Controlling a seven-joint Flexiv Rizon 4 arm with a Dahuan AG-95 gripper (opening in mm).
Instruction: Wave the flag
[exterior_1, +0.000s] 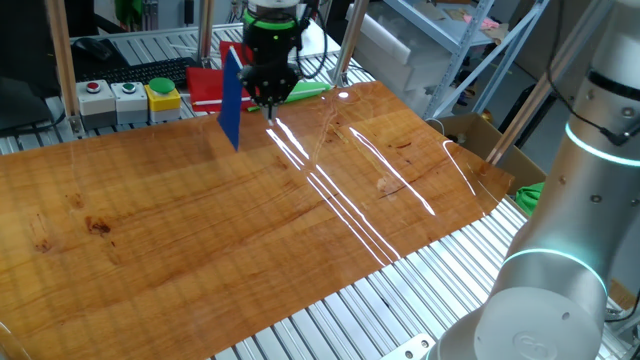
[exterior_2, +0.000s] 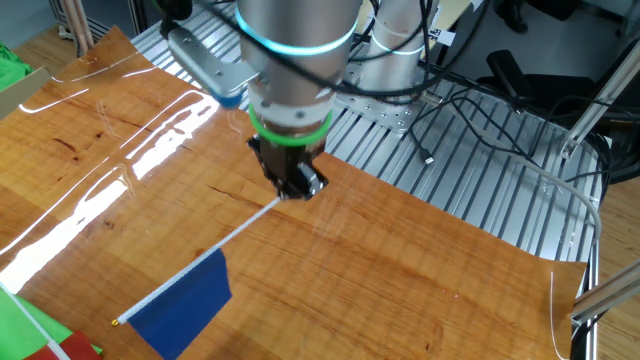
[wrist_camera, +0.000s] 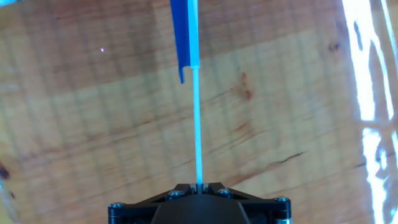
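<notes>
One arm at the wooden table (exterior_1: 200, 220), its gripper (exterior_2: 297, 186) clamped on the thin white stick of the flag (exterior_2: 185, 303). Hand view shows the fingers closed together on the stick's lower end, the stick running straight out from between them, with the blue cloth at the far end. Flag is lifted off the tabletop, held out nearly level from the gripper; in one fixed view the blue cloth hangs edge-on just beside the gripper near the far edge of the table. Behind it, past the table edge: a red flat piece (exterior_1: 206, 86), a green piece (exterior_1: 305, 90), and three button boxes, one with a red button and two with green buttons.
</notes>
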